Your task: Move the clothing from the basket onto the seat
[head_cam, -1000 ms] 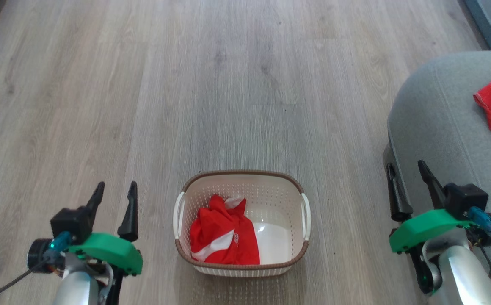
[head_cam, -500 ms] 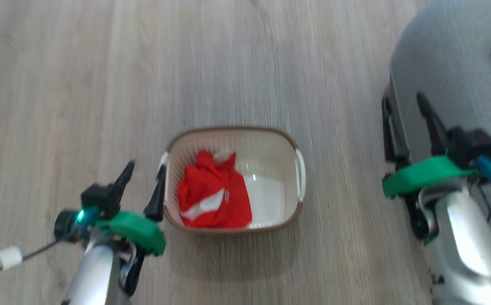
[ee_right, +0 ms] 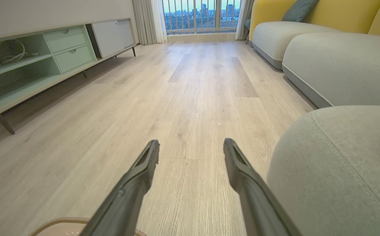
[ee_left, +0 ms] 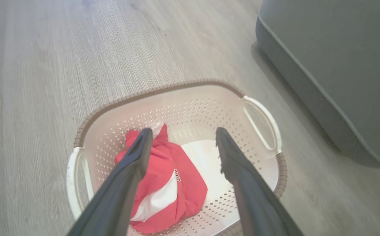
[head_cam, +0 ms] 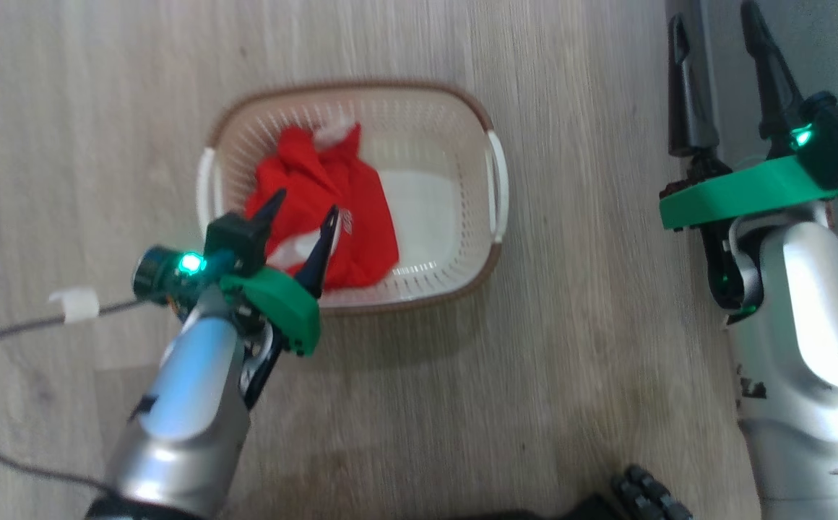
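Both left end effector (head_cam: 305,201) fingers (ee_left: 129,170) spread above clothing (head_cam: 361,235).

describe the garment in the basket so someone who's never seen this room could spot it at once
On the pale wood floor, beside the big grey seat, stands a cream perforated basket with a brown rim. In its left half, below the open left gripper, lies a crumpled heap of clothing. It is bright red with a white stripe, against the basket's bare white bottom.

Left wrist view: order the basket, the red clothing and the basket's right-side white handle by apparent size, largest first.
1. basket
2. red clothing
3. white handle
All sit at similar distance, so the ranking holds.
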